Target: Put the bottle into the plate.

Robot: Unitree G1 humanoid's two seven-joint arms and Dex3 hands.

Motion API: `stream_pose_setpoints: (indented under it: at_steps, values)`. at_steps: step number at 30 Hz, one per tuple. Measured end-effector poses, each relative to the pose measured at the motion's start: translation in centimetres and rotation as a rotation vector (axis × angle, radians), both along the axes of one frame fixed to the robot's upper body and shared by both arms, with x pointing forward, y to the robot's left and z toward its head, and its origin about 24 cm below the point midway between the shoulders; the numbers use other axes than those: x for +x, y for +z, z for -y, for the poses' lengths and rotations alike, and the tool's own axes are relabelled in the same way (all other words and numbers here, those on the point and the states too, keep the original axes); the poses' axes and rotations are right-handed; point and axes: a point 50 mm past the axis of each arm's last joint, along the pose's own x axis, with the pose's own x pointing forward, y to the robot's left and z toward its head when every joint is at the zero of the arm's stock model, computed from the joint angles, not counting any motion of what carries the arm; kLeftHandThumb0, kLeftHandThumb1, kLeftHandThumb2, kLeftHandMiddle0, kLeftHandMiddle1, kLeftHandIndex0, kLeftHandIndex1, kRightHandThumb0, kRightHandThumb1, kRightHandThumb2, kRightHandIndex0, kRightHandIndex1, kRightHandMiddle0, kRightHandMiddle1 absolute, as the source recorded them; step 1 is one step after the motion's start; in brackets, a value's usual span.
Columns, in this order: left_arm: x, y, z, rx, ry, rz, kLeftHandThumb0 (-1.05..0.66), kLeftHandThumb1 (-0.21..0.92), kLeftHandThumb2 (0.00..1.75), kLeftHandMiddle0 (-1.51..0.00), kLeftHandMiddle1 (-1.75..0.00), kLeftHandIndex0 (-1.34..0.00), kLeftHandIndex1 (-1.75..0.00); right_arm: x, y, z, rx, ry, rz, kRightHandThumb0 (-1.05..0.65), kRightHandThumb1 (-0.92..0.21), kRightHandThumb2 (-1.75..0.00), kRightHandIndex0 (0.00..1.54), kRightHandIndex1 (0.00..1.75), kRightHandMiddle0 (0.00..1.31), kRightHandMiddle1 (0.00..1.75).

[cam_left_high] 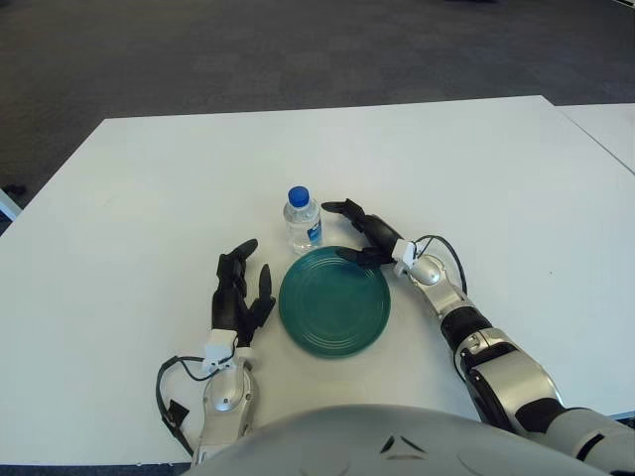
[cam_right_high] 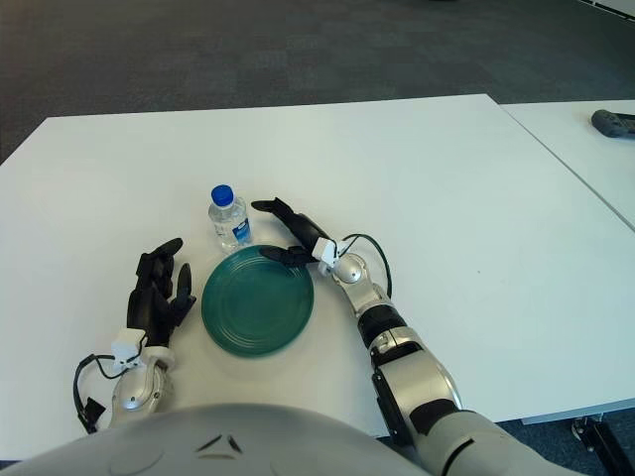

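Two robot hands flank a green plate (cam_left_high: 334, 302) on a white desk (cam_left_high: 149, 188), with a small bottle (cam_left_high: 303, 220) standing upright just off the plate's rim at about 11 o'clock. The bottle, clear with a blue cap and a blue-and-white label, sits on the desk, not on the plate.

The right hand (cam_left_high: 362, 233) reaches in from 3 o'clock of the plate and hovers by its rim at 1 o'clock, immediately at 3 o'clock of the bottle. Its fingers (cam_left_high: 342, 208) are spread apart and hold nothing; one points toward the bottle's upper body while another (cam_left_high: 349, 257) hangs over the plate's far edge. A narrow gap shows between the fingertips and the bottle, so no grasp is made.

The left hand (cam_left_high: 236, 296) shows at 9 o'clock of the plate, just beside its rim, fingers extended and loosely apart, empty. Whether it touches the desk cannot be told.

A dark object (cam_right_high: 614, 122) lies on a neighbouring desk at the far 2 o'clock corner of the right eye view.
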Motion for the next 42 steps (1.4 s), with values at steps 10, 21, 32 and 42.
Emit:
stream_pose_setpoints:
  at_steps: [10, 21, 32, 42]
  values:
    - [1.5, 0.2, -0.4, 0.053, 0.01, -0.04, -0.89, 0.92, 0.28, -0.42, -0.11, -0.02, -0.92, 1.7, -0.2, 1.7, 0.115, -0.159, -0.12, -0.9, -0.92, -0.73, 0.3, 0.0, 0.0, 0.7]
    - [2.2, 0.4, -0.4, 0.059, -0.006, -0.064, -0.9, 0.92, 0.16, -0.4, -0.06, 0.0, -0.86, 2.2, -0.2, 1.4, 0.184, -0.215, -0.186, -0.84, -0.92, -0.81, 0.29, 0.01, 0.0, 0.69]
    - [3.0, 0.7, -0.3, 0.065, -0.019, -0.085, -0.9, 0.9, 0.1, -0.36, -0.03, 0.0, -0.78, 1.6, -0.2, 1.2, 0.225, -0.218, -0.185, -0.82, -0.92, -0.81, 0.36, 0.03, 0.0, 0.83]
    - [4.3, 1.0, -0.1, 0.128, -0.102, -0.117, -0.92, 0.9, 0.08, -0.32, 0.0, 0.0, -0.75, -0.6, -0.3, 2.0, 0.294, -0.189, -0.184, -0.77, -0.92, -0.77, 0.37, 0.02, 0.0, 0.88]
